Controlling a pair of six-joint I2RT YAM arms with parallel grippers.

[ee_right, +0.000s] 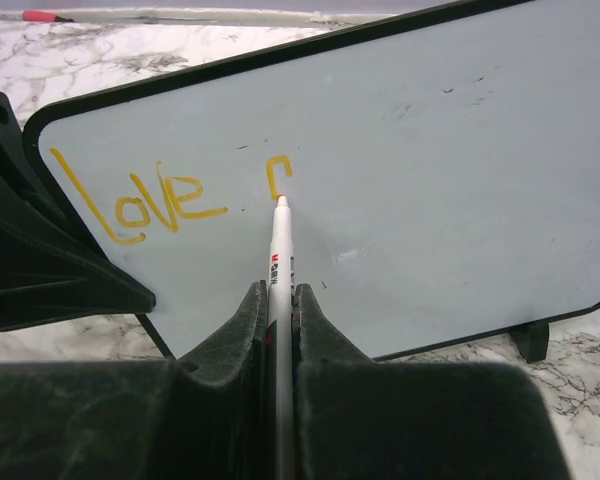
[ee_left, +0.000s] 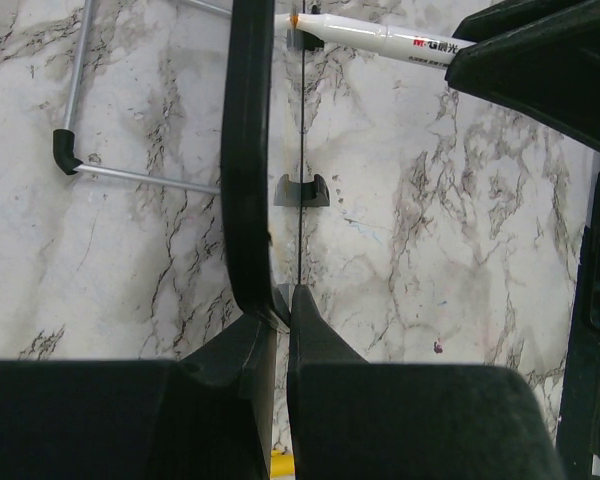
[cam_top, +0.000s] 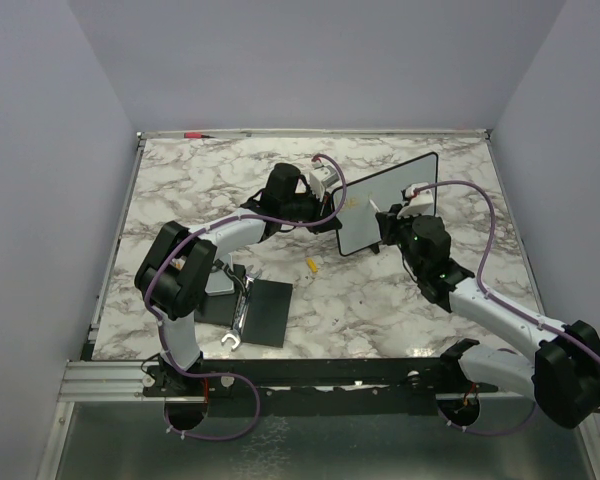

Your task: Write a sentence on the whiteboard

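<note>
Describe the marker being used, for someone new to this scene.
Find the whiteboard standing on the marble table. Before its face, the right gripper clamps a slim white marker, tip at the yellow lettering. The red-tipped stick at the far edge lies flat, unheld.

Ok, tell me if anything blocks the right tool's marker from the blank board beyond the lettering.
Nothing visible does. The right tool holds the marker, tip at the whiteboard just under the last letter of the sentence; the surface rightward is bare. The left tool clamps the board's left edge, off that path.
</note>
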